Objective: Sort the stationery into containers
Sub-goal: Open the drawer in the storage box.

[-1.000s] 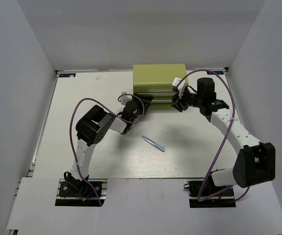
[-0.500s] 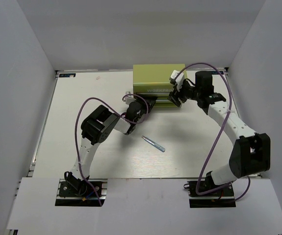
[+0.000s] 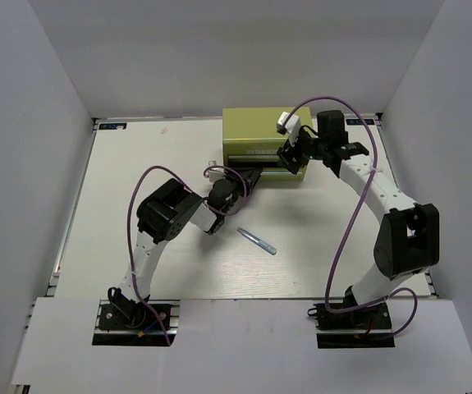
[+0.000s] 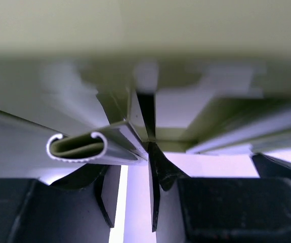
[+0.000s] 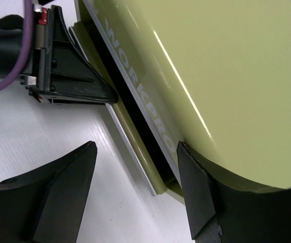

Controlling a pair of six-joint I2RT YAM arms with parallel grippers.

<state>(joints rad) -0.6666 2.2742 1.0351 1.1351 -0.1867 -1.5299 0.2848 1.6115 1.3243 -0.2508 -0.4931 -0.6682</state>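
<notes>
Left claw (image 3: 250, 176), grip unclear, is meeting the silver handle strip (image 4: 77, 147) of the yellow-green metal chest (image 3: 266, 130), likely to pull it open for the pale blue-silver pen (image 3: 257, 240) lying at its 6 o'clock; right claw (image 5: 135, 152) is hanging released.

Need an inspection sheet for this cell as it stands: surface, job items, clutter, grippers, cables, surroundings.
Surface: white table, no marks made out.
Job's things: yellow-green metal chest at the far edge, one drawer slightly out; pale blue-silver pen loose in front of it; other pens not seen.
Clutter: nothing seen.
Grippers: left gripper at the silver handle strip, grip unclear; right gripper open, straddling the drawer's end.
Cables: purple cables loop off both arms.
Surroundings: white walls on three sides.
</notes>
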